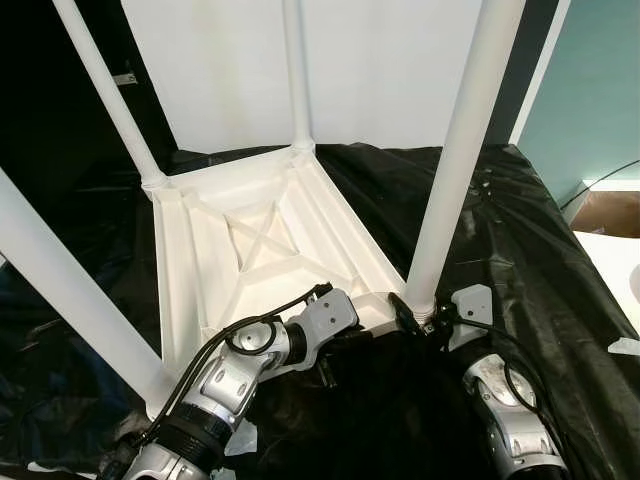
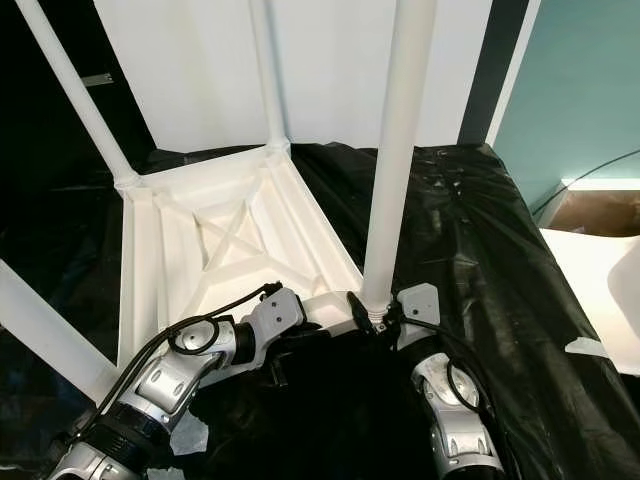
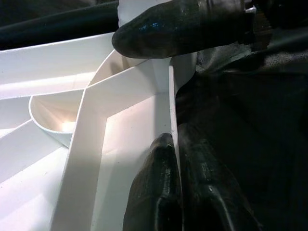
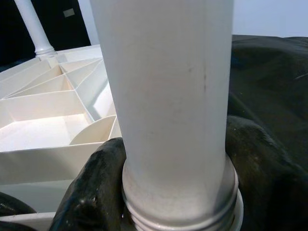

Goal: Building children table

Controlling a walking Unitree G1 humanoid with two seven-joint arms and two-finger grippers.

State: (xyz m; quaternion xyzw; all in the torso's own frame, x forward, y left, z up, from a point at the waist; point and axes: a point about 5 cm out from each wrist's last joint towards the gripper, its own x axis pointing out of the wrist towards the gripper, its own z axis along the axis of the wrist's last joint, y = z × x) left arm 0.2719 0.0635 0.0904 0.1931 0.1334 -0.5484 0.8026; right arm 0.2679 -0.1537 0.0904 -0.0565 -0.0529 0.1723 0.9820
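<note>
Upside-down, table (image 1: 250, 240) legs point up; right hand (image 4: 168, 192) grips one leg (image 1: 455, 170).

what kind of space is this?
Probably an indoor assembly area rather than a lived-in room: black plastic sheeting under an upturned white table, white wall panel behind, teal wall on the right.

Black plastic sheeting (image 1: 530, 250) covers the surface before a white wall (image 1: 390, 70).

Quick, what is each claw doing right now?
Left claw: shut on the tabletop rim at its near corner.
Right claw: shut on the base of the near right leg.
</note>
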